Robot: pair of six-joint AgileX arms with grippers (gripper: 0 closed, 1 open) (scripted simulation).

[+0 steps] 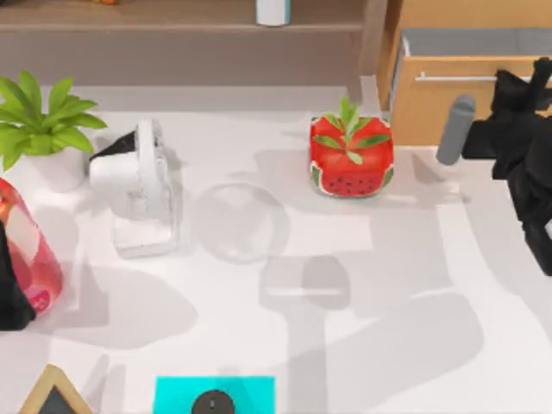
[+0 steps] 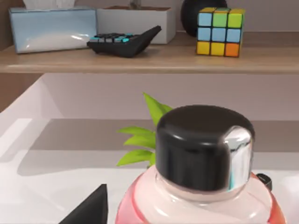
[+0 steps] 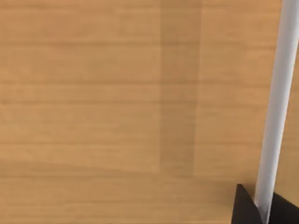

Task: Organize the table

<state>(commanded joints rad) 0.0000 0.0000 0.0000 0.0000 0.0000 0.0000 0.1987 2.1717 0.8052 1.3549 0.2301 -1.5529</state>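
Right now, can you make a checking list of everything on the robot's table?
Surface: white table, busy along the back and left.
Job's things: the table itself, not yet tidy.
Clutter: plant, fan, watermelon pot, red bottle, cyan pad, small board.
Grippers: left pincer by the bottle at the left edge; right pincer at the drawer handle.
Cables: nothing seen.
Surroundings: shelf with tissue box, calculator, colour cube; drawer open.
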